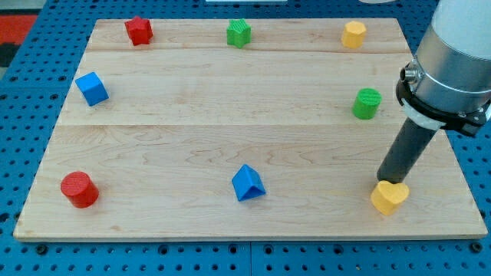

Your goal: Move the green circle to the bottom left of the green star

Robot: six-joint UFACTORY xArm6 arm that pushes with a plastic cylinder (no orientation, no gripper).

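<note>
Tip [386,182] of rod sits at view's bottom right, touching yellow heart [389,197] (no fingers here, nothing grasped). Green circle [367,103] lies up-view of tip, near worktop [192,92] right edge. Green star [239,33] far up-left; push must run leftward.

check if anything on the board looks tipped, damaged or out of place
Nothing stands out. All eight blocks sit flat and apart on the wooden board. My tip is down at the yellow heart, below the green circle.
</note>
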